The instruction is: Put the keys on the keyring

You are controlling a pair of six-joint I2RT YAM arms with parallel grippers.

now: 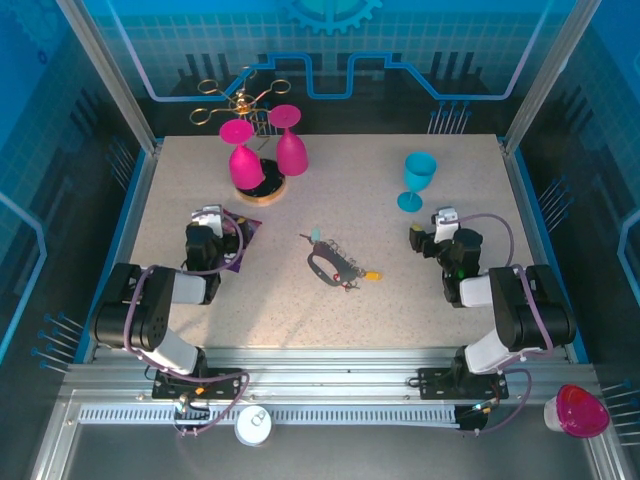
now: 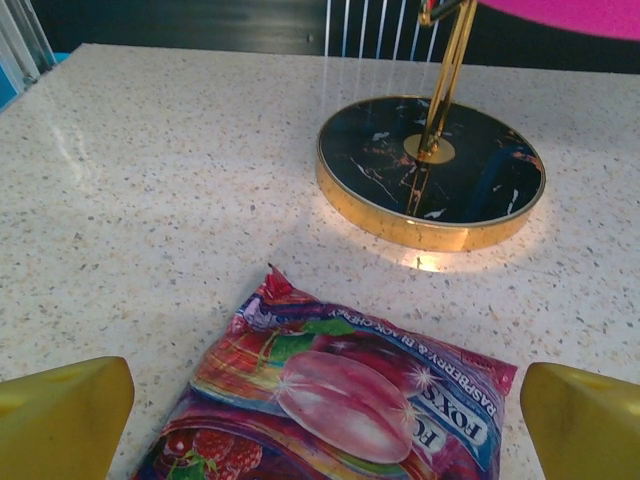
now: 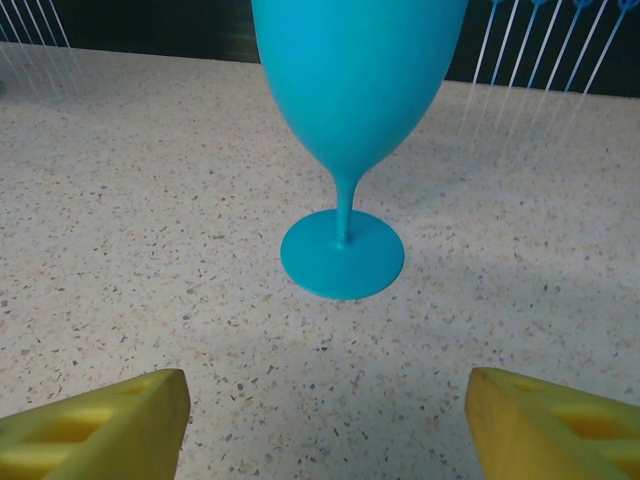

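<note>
The dark oval keyring [image 1: 325,265] lies at the table's middle with small metal bits beside it. A teal-headed key [image 1: 316,237] lies just behind it, an orange-yellow-headed key [image 1: 372,275] at its right end. My left gripper [image 1: 213,222] sits far left of the ring, open, its yellow fingertips [image 2: 62,420] apart over a candy bag [image 2: 350,400]. At the right, my right gripper [image 1: 432,228] is open with nothing between its fingertips [image 3: 95,425], facing a teal goblet [image 3: 345,110].
A gold glass rack on a black round base [image 2: 430,170] holds two magenta goblets [image 1: 262,150] at the back left. The teal goblet [image 1: 418,180] stands back right. A pink cup [image 1: 578,411] and a white disc [image 1: 253,425] rest on the near rail.
</note>
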